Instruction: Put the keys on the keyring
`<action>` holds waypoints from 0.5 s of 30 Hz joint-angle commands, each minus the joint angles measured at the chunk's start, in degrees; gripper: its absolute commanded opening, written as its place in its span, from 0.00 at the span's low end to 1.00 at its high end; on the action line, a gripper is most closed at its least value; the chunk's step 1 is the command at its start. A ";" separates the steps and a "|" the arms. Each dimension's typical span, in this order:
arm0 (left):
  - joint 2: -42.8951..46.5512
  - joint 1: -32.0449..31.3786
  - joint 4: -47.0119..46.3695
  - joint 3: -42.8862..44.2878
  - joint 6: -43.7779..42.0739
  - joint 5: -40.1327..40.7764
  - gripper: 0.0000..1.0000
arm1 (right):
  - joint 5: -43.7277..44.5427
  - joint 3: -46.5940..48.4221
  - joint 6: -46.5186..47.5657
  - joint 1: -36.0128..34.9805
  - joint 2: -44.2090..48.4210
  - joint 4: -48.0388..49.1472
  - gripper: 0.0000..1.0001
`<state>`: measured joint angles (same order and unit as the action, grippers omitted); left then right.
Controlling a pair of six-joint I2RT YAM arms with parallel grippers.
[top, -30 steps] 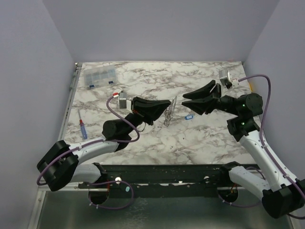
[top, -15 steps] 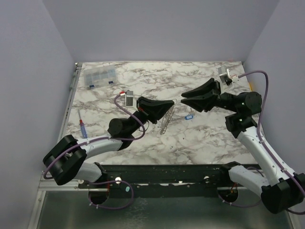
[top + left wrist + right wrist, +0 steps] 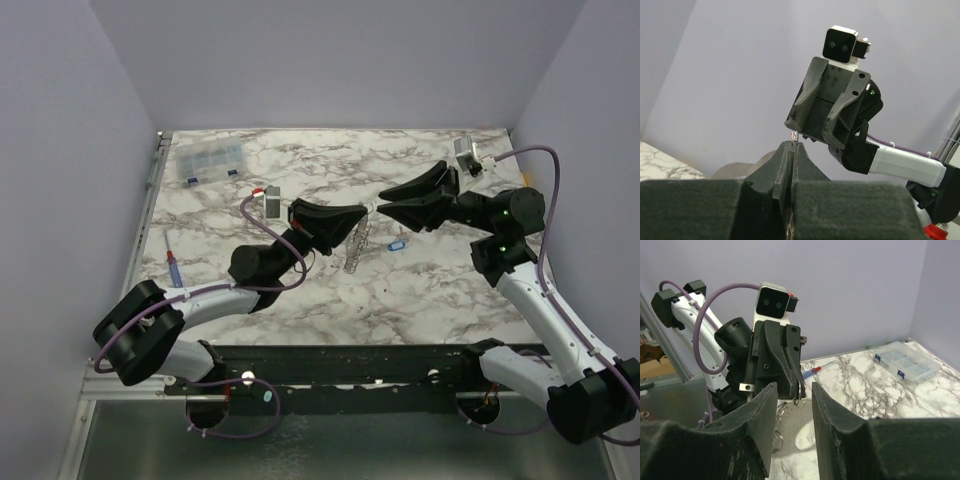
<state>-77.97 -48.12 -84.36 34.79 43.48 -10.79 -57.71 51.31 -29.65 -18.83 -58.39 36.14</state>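
Left gripper point(image 3: 359, 213) clamped on keyring point(image 3: 799, 389) above table point(image 3: 430, 290) middle, chain point(image 3: 357, 245) dangling, right gripper point(image 3: 384, 201) spread open just beside, both well apart from edges.

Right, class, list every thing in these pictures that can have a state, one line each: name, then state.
left tool: shut on the keyring
right tool: open, facing the left tool
keyring: pinched, held up off the table
chain: dangling below the left tool
blue tag: lying loose on the table
compartment box: lid shut, it seems
screwdriver: lying flat on the table
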 commanded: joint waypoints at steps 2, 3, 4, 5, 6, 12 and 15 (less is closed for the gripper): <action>0.19 -0.06 -17.86 2.19 0.29 1.66 0.00 | 0.67 0.70 1.67 -0.84 -1.15 -1.80 0.36; 0.07 -0.08 -17.82 2.32 0.29 1.69 0.00 | 0.59 0.76 1.82 -0.93 -1.31 -1.98 0.36; -0.01 -0.08 -17.85 2.49 0.22 1.77 0.00 | 0.37 0.85 1.87 -1.02 -1.47 -2.14 0.35; -0.12 -0.16 -17.83 2.68 0.20 1.77 0.00 | 0.21 0.89 2.00 -1.09 -1.61 -2.33 0.35; -0.30 -0.20 -17.80 2.99 0.20 1.71 0.00 | 0.22 0.97 2.11 -1.14 -1.82 -2.38 0.35; -1.02 -0.47 -17.85 4.20 -0.32 1.66 0.00 | -0.47 1.67 2.80 -2.02 -2.88 -3.47 0.34; -1.37 -0.45 -17.86 4.73 -0.33 1.55 0.00 | -0.06 1.41 3.34 -2.26 -2.81 -3.79 0.33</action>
<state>-78.67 -48.23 -84.38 37.41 43.44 -10.61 -57.74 51.48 -27.62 -20.38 -60.90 33.82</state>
